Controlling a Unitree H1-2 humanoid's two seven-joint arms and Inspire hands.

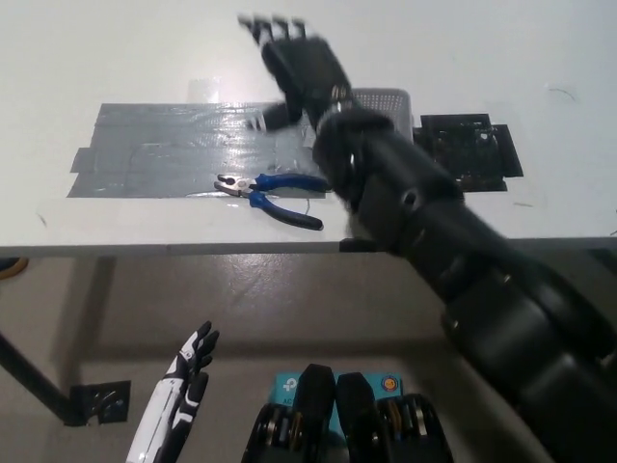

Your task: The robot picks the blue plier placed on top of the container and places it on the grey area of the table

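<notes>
Because its jaws are bare steel and its 2 handles wear blue rubbery sleeves, the blue-handled plier (271, 196) likely handles as stiff, fairly heavy and grippiest across both handles. It lies flat on the grey taped area (154, 154) of the white table (96, 58), handles splayed right. The black right hand (289, 53) hovers beyond it, empty, fingers spread. The white left hand (178, 395) hangs open below the table's near edge.

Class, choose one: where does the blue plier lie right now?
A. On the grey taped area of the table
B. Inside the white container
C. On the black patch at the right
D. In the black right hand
A: the blue plier rests on the grey taped area, while the right hand is open above the table.
</notes>
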